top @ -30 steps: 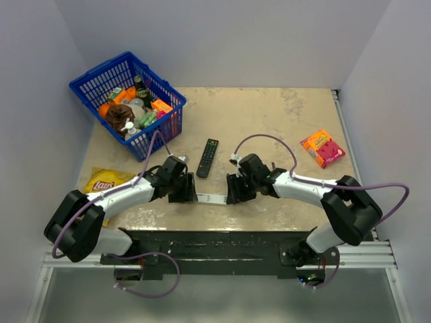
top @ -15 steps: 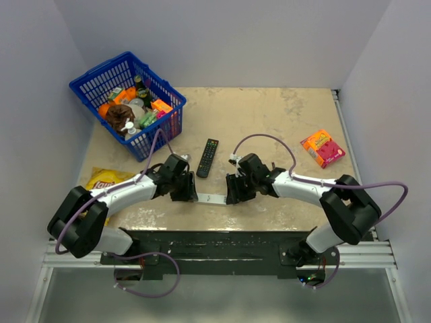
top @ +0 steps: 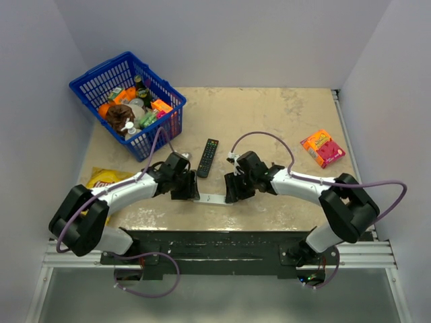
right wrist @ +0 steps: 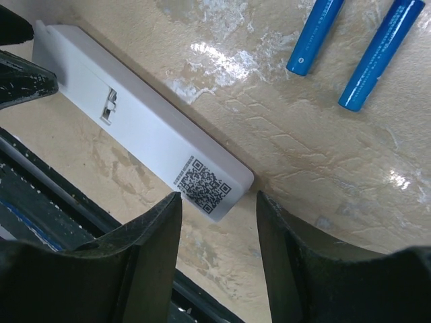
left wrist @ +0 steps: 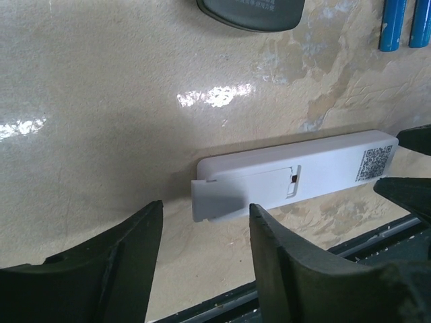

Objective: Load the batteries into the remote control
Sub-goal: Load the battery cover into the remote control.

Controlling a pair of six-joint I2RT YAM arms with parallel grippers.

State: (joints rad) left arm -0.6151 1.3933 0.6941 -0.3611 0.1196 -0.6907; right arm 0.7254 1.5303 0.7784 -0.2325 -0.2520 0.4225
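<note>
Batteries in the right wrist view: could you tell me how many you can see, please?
2, both blue, lying side by side on the table beyond the remote control: the upper-middle battery and the upper-right battery. Others may lie out of view.

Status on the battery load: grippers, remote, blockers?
Left gripper open at cover end, right gripper open at QR end. Remote face down, cover partly slid out. Two blue batteries loose, nothing blocking.

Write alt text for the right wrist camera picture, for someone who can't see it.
A white remote lies back side up on a beige table, its QR-code end between the dark fingers of the open right gripper. Two blue batteries lie side by side on the table beyond it, untouched.
</note>
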